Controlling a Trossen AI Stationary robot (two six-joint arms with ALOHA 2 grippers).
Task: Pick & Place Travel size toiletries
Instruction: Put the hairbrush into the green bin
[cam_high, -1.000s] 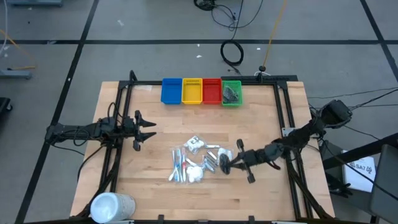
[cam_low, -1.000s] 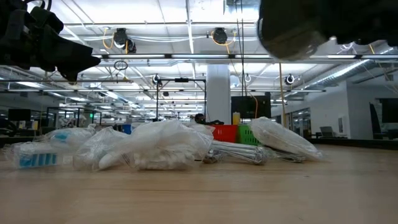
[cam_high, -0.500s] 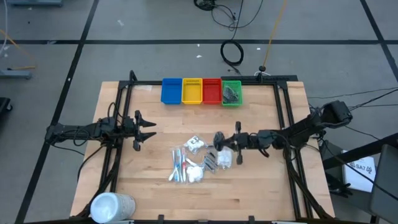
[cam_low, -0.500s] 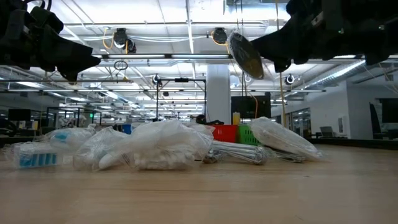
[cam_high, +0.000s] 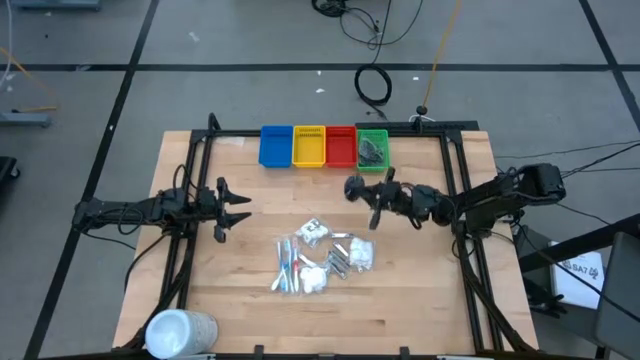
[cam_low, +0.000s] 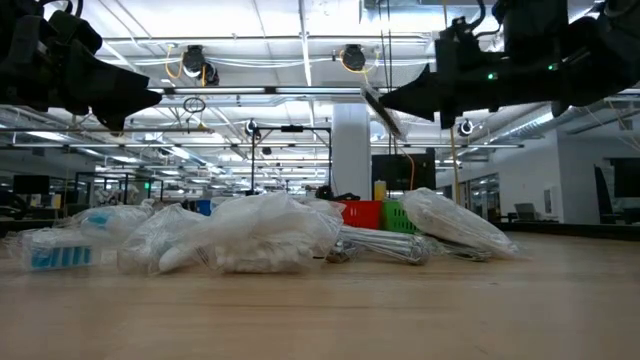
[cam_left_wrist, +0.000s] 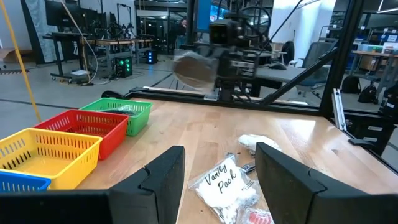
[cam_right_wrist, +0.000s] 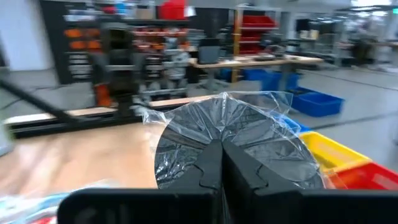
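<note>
The travel size toiletries (cam_high: 320, 255) lie in a heap at mid-table: white packets, silver tubes and clear-wrapped sticks (cam_low: 250, 235). My right gripper (cam_high: 362, 190) hangs over the table just near of the green bin (cam_high: 372, 150). It is shut on one dark grey disc (cam_right_wrist: 233, 146) wrapped in clear film. The same disc shows blurred in the left wrist view (cam_left_wrist: 196, 68). My left gripper (cam_high: 240, 208) waits open at the table's left, its fingers (cam_left_wrist: 165, 180) level and pointing at the heap. My right gripper pinches the film-wrapped disc by the film on its flat face, near the middle, between its two fingers. The fingers lie about level and point toward the table's left. The disc sticks out beyond the fingertips, tilted (cam_low: 385, 110), and is lifted well clear of the table.
Four bins stand in a row at the far edge: blue (cam_high: 275, 146), yellow (cam_high: 308, 146), red (cam_high: 340, 146) and green, which holds dark items. A large white cylinder (cam_high: 180, 332) stands at the near left corner. Black frame rails (cam_high: 455, 190) run along both sides.
My right gripper has swung from beside the heap's right side toward the table's far edge and the green bin. It turned as it went and stayed shut on the disc, which stays clear of the table.
</note>
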